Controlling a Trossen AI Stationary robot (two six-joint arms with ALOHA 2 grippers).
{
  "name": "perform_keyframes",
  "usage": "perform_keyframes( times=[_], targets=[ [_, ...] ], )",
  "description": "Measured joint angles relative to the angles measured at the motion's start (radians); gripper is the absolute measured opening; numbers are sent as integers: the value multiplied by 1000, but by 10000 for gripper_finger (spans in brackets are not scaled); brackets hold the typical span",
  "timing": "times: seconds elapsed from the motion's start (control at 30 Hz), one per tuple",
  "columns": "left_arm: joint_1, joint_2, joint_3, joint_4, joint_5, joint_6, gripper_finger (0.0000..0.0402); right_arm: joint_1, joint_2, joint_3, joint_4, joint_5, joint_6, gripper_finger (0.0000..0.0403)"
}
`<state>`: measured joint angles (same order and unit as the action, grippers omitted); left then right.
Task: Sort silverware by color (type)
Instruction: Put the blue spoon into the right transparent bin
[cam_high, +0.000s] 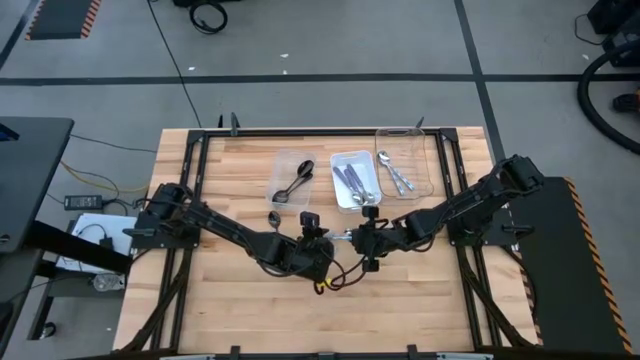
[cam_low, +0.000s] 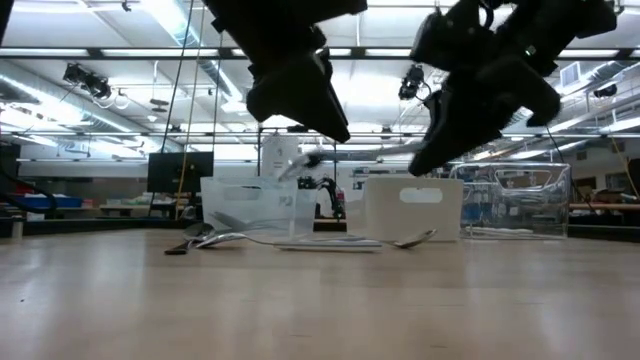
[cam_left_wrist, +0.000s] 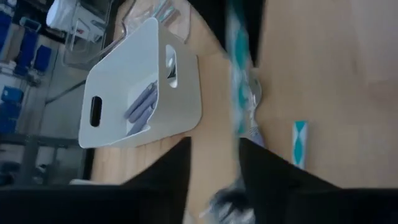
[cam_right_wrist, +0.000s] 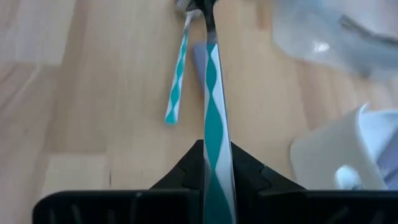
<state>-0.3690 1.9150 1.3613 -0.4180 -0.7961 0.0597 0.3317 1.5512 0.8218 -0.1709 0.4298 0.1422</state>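
Lighting: bright and even, from ceiling strip lights seen in the low view. Shadows: soft and faint on the table. Silhouette: both arms read black against the lit ceiling. Blur: the teal-striped spoon held in the right tool is smeared; the white tray beyond the left tool is soft.
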Motion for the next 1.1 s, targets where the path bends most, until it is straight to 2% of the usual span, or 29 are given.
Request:
perform_keyframes(
  times=[0.13,0.27,0.47,0.77,0.97,1.1],
  targets=[
    [-19,-1,0,-3,-2,-86,210,-22,1,-1,-71,-33,38,46],
    [-51,-1,0,-3,-2,-121,239,-45,-15,-1,-157,-32,84,46],
    [-112,-1,0,4,18,-236,228,-55,-109,-1,-243,8,115,46],
    [-183,-1,0,3,41,-418,208,-117,-352,-1,-389,119,134,46],
    [-223,-1,0,-3,42,-501,206,-218,-477,0,-523,221,214,48],
    [-240,-1,0,-20,42,-528,206,-328,-521,0,-642,233,280,48]
  ],
)
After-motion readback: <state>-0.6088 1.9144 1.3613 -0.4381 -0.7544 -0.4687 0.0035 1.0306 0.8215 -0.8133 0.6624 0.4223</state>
